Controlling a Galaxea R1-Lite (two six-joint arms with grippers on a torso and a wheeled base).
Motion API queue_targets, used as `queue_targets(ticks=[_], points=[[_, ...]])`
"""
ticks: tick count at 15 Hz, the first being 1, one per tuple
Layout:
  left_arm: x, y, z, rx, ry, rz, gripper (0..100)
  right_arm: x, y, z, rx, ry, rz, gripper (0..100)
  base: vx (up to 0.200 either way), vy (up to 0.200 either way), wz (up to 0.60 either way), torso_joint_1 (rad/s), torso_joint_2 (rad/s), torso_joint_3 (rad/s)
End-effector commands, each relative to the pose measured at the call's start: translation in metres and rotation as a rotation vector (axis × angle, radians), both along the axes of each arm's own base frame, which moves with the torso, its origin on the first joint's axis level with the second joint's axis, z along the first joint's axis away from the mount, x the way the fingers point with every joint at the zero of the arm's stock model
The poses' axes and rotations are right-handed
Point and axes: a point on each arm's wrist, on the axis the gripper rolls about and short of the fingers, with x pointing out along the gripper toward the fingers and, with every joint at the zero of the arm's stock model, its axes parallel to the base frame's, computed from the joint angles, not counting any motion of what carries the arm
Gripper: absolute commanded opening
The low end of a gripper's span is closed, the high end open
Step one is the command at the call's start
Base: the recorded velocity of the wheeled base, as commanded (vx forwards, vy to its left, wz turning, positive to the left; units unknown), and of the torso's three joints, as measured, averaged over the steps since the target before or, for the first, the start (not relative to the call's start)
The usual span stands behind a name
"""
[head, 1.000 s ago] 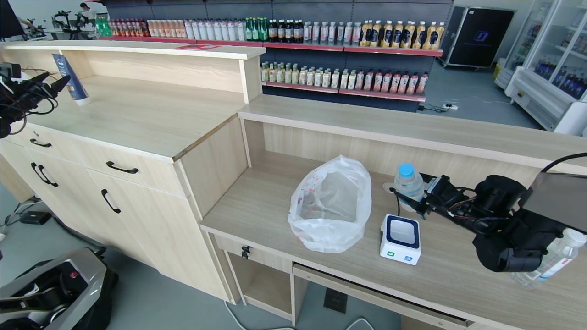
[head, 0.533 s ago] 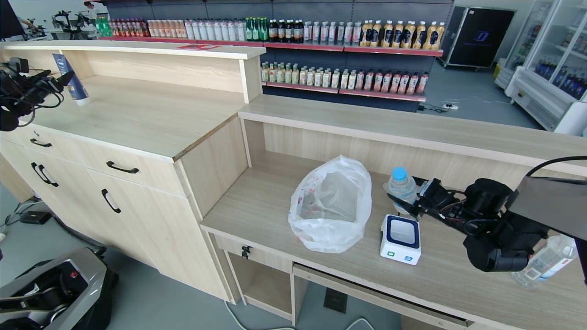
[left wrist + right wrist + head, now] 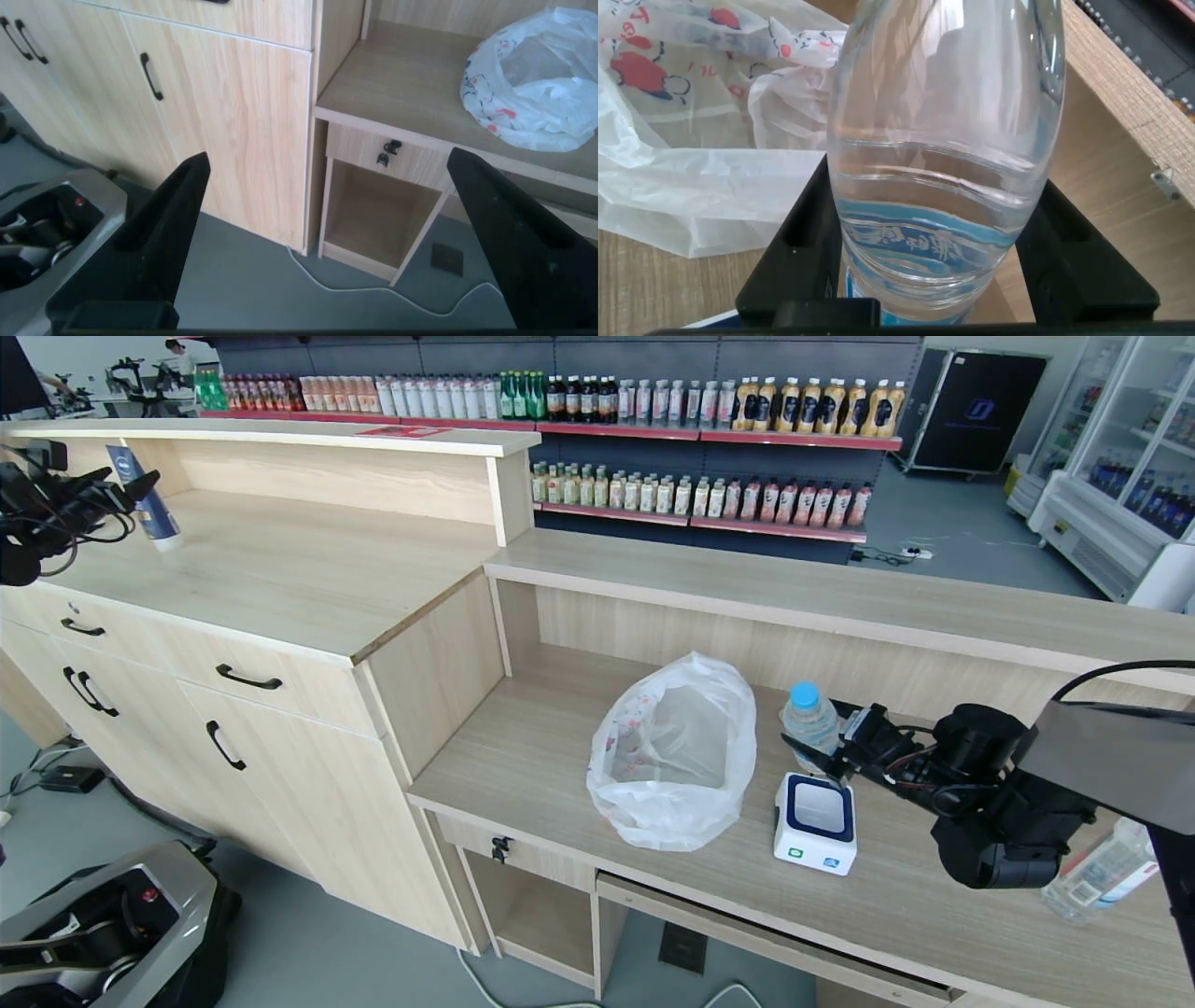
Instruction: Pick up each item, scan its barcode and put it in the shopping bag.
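Right gripper [image 3: 808, 749] clasping water bottle [image 3: 808, 717] (blue label, print illegible), by scanner [image 3: 815, 821]

No legible text on anything.

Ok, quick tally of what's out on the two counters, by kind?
Water bottles: 2, the held bottle in the right gripper and the standing bottle at the lower counter's right end
Blue tube: 1
Shopping bag: 1
Scanner: 1
Total: 5
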Motion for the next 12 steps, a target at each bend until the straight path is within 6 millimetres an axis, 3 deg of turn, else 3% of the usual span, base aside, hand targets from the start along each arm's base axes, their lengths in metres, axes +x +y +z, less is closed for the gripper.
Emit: queue_targets(ticks=[1, 12], points=[[0.0000, 0.0000, 0.0000, -0.001, 0.000, 0.001, 100, 0.0001, 0.0023, -0.0020, -0.002, 0.002, 0.006, 0, 0.000, 0.000, 0.00, 0.000, 0.00, 0.000], [0.0000, 0.0000, 0.0000, -0.001, 0.000, 0.001, 100, 0.0040, 0.0068, 0.0001, -0.034, -0.044, 0.015, 0, 0.000, 0.000, 0.00, 0.000, 0.00, 0.000]])
